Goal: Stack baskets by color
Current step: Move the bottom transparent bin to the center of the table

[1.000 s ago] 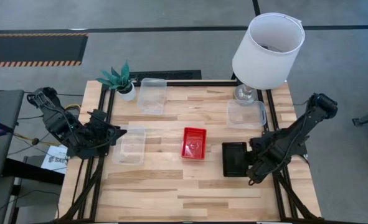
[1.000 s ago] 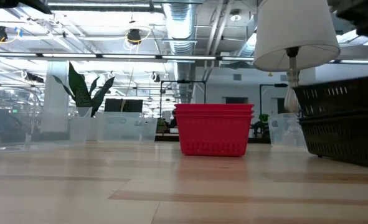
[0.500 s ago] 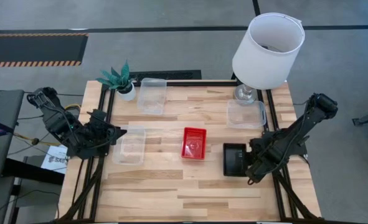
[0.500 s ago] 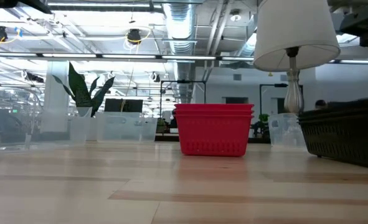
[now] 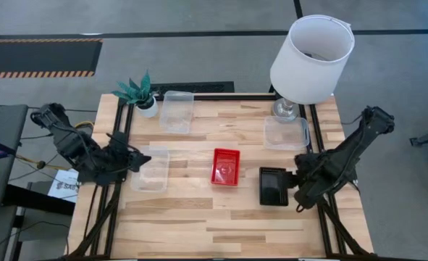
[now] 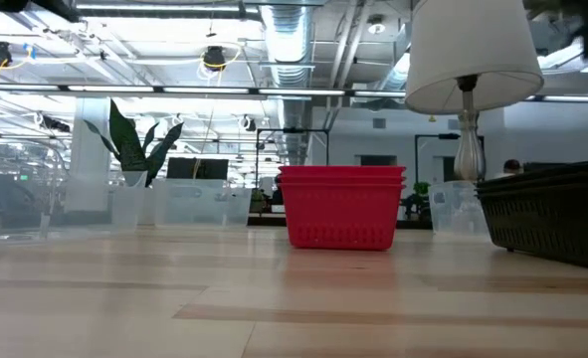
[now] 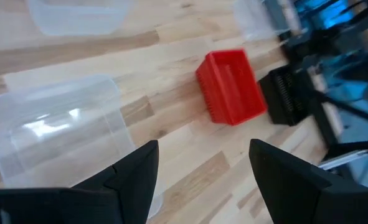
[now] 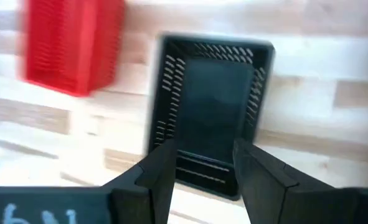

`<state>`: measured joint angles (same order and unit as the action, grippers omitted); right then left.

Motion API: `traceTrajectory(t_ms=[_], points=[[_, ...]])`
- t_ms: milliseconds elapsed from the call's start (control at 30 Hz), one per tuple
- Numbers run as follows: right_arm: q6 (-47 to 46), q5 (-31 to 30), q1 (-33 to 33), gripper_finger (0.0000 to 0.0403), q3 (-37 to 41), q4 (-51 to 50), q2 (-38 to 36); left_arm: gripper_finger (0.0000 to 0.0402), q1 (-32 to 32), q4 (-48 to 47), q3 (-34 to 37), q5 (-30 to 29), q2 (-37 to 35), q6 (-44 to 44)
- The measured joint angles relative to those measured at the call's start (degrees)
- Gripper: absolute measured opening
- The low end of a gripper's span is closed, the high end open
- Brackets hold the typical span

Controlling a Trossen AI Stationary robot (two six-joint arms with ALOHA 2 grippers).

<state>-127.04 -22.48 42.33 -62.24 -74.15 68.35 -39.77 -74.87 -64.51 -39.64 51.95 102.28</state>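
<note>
A black basket stack stands on the table's right part, seen from above in the right wrist view. My right gripper hangs open above its right edge, touching nothing. A red basket stack stands mid-table and shows in the low view as the red stack. Clear baskets rest on the table at the left, far left and far right. My left gripper is open above the left clear basket's left edge.
A white lamp stands at the table's far right corner, next to the far right clear basket. A small green plant stands at the far left corner. Bare wood lies along the near edge.
My right gripper has let go of the upper black basket and risen. That basket, held tilted above the lower black one a second ago, now sits nested in it, level.
</note>
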Motion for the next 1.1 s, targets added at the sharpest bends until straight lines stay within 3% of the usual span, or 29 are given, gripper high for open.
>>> traceTrajectory(t_ms=[267,667,900,1100], points=[[11.01,-3.37,-4.37,0.0176,-10.12,-4.34,0.19,0.0238,8.06,0.14,-0.07,12.25,8.30,-9.63],[16.83,-4.51,-7.54,0.0172,-10.34,-2.18,3.37,0.0238,11.20,-2.64,-0.04,16.20,27.19,-13.60],[19.58,-4.56,-7.13,0.0172,-10.32,1.51,4.14,0.0238,11.35,-1.70,0.42,17.33,32.07,-11.43],[21.06,-4.59,-7.08,0.0170,-10.32,2.49,4.14,0.0238,11.33,5.56,5.03,19.91,32.82,-11.37]])
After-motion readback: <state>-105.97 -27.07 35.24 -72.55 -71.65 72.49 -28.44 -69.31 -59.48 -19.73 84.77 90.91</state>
